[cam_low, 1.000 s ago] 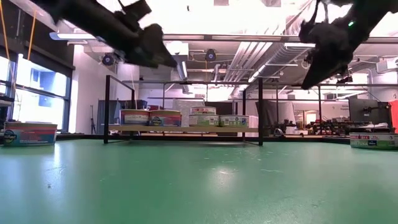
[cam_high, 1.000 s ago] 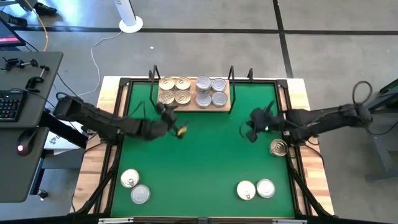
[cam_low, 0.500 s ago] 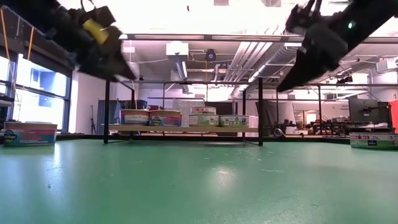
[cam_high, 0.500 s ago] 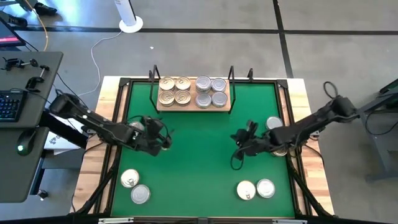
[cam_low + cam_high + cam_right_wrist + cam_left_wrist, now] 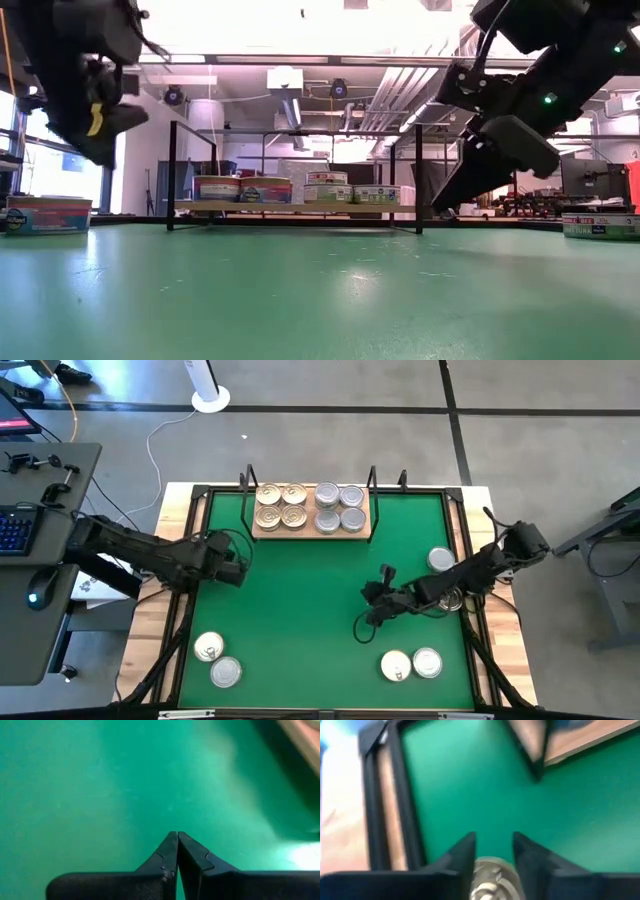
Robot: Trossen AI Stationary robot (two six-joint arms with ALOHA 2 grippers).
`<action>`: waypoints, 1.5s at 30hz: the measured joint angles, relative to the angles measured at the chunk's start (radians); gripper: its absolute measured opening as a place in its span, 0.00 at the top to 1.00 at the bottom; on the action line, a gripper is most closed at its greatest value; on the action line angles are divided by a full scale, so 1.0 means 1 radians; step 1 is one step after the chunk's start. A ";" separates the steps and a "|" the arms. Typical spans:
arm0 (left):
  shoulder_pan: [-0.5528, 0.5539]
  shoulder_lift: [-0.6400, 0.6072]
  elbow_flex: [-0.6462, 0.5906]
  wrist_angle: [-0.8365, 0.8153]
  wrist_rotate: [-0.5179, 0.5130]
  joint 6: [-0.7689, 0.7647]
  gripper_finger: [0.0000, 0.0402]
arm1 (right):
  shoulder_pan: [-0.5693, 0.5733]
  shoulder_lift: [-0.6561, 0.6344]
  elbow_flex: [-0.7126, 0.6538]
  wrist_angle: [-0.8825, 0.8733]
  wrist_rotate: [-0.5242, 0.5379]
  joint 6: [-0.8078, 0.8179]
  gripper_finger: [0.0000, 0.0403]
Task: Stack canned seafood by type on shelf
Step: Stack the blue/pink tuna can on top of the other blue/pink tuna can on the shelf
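The shelf, a tan board with black uprights, stands at the mat's far edge. It holds gold-lidded cans on its left half and silver-lidded cans on its right. Loose cans rest on the green mat: two at the near left, two at the near right, two by the right edge. My left gripper hangs over the mat's left part, its fingers a narrow gap apart. A blurred silvery thing shows low between them; I cannot tell what it is. My right gripper is shut above bare mat, right of centre.
The black frame and wooden table edge run along the mat's left side, close to my left arm. My right arm lies over one of the right-edge cans. Bare mat stretches between the two grippers.
My left gripper has drawn back from in front of the shelf toward the table's left edge and has tipped downward. My right gripper has gone toward the near edge and the table's middle, sinking lower; its arm has uncovered a can by the right edge.
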State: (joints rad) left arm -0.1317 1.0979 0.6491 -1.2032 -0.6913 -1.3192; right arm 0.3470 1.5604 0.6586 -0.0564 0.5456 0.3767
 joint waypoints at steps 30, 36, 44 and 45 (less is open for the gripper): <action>0.248 0.252 0.007 0.029 0.459 0.336 1.00 | 0.003 0.004 0.000 0.039 -0.066 -0.114 1.00; 0.211 0.356 0.074 0.000 0.446 0.371 1.00 | 0.003 0.004 0.000 0.039 -0.135 -0.094 1.00; 0.139 0.385 0.193 0.363 0.492 0.501 1.00 | 0.003 0.004 0.000 0.042 -0.137 -0.097 1.00; 0.131 0.389 0.193 0.479 0.521 0.534 1.00 | 0.003 0.004 0.000 0.043 -0.137 -0.097 1.00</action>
State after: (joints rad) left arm -0.0006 1.4871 0.8424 -0.7247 -0.1706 -0.7850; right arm 0.3496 1.5642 0.6586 -0.0133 0.4084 0.2798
